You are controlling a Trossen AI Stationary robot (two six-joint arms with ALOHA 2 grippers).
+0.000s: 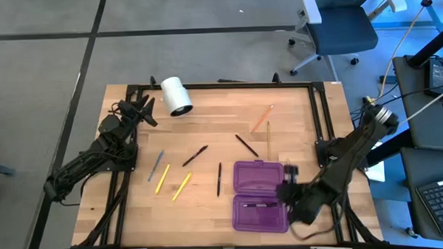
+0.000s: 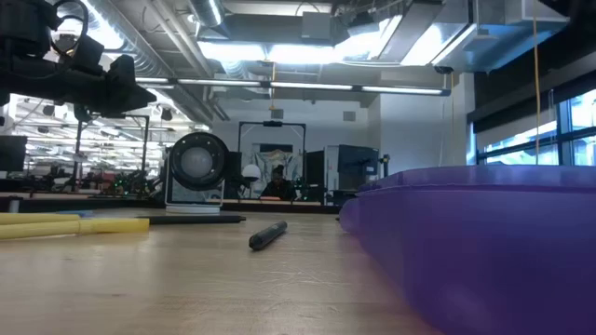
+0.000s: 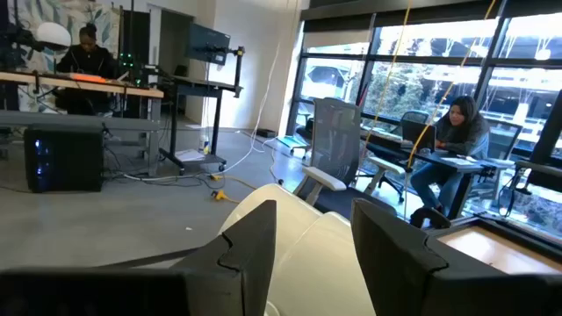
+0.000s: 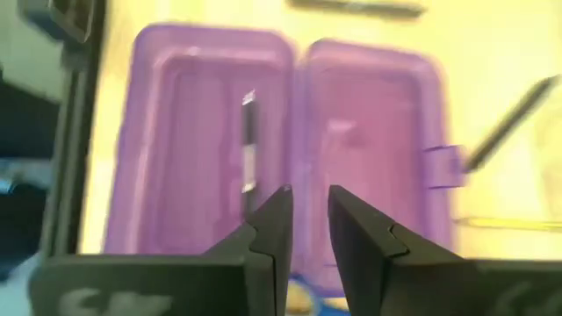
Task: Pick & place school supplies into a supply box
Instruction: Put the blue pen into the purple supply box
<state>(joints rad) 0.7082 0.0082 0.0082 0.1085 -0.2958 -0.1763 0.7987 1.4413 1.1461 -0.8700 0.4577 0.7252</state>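
now the right gripper (image 4: 303,230) hangs over the purple supply box (image 4: 219,61), fingers slightly parted and empty; a pen (image 4: 248,145) lies inside one half.

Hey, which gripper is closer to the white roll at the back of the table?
Left. The left gripper sits just beside the white roll, with nothing held. The right gripper is across the table at the purple supply box, far from the roll.
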